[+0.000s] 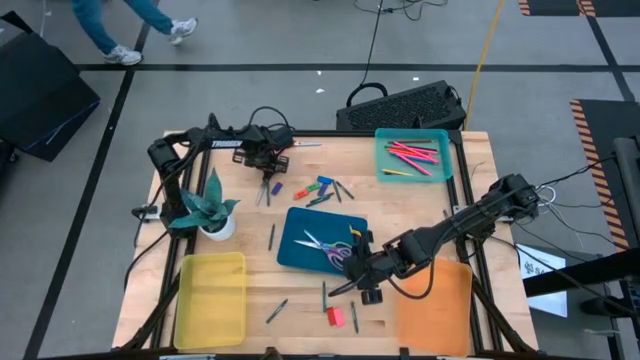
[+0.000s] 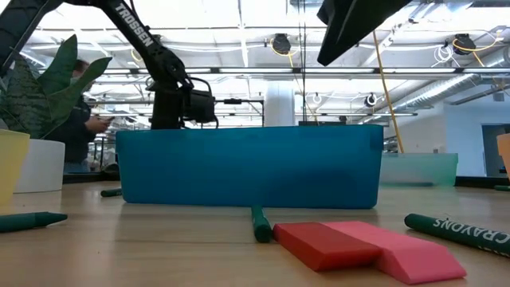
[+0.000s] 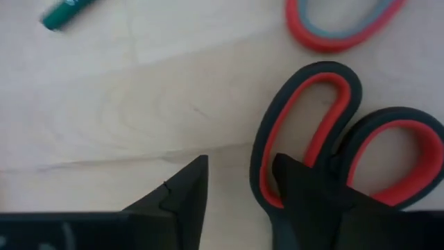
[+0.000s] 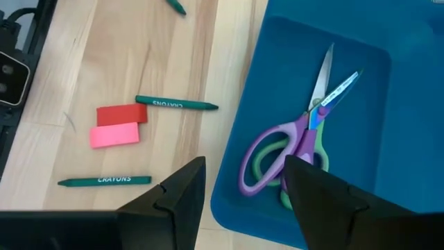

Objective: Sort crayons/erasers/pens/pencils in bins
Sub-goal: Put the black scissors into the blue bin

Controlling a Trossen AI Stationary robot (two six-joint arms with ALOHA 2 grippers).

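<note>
Just beyond the right gripper [image 4: 239,187], on the bare worktop [image 4: 104,55], a red eraser [image 4: 122,114] and a pink eraser [image 4: 114,135] lie touching, beside the dark blue bin [image 4: 388,104] holding scissors [image 4: 298,139]. Jaws stand open and empty. Judged step: hover over the blue bin; next calls for lowering astride one block. Left gripper [image 3: 239,187], open, hovers over red-handled scissors [image 3: 326,132].

Left gripper [image 3: 239,184] jaws apart over wood table [image 3: 139,104], red-black scissors [image 3: 326,132], green crayon [image 3: 69,12]
</note>
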